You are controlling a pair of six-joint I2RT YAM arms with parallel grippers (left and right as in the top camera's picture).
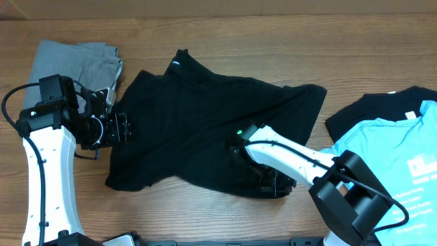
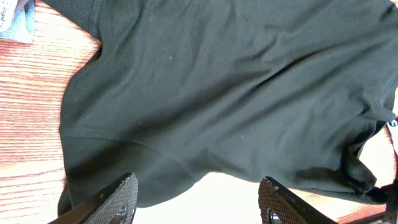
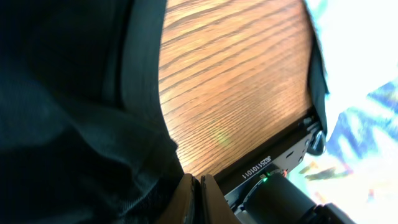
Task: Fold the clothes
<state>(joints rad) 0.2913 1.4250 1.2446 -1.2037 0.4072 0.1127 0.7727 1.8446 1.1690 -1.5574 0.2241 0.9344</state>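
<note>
Right tool (image 1: 273, 186) sits closed at the near hem of the black T-shirt (image 1: 205, 130), fingers pressed together with dark cloth against them; whether any is pinched cannot be told. Left tool (image 1: 126, 128) stands wide at the shirt's left edge, holding nothing. The shirt lies spread mid-worktop (image 1: 273, 41), a grey garment (image 1: 75, 61) far left, a light blue T-shirt (image 1: 396, 150) over another black garment (image 1: 372, 113) at right
</note>
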